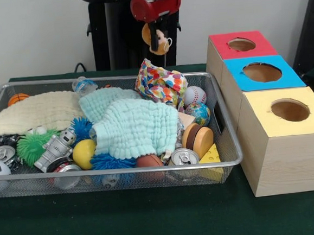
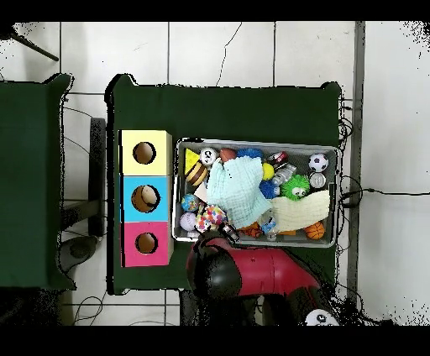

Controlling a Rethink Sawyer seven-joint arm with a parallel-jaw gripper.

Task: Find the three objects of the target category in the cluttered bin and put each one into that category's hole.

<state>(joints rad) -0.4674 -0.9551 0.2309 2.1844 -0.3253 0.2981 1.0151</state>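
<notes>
The gripper (image 1: 158,40) hangs above the far rim of the bin (image 1: 234,160), its fingers pinching a small yellow toy (image 1: 163,41), so one of three objects looks under way to the hole (image 1: 241,44) beside the bin.

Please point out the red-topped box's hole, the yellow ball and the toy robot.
red-topped box's hole (image 1: 241,44): front view, middle of the round opening.
yellow ball (image 1: 84,154): front view, middle of its visible side.
toy robot (image 1: 55,150): front view, its silver body.
</notes>
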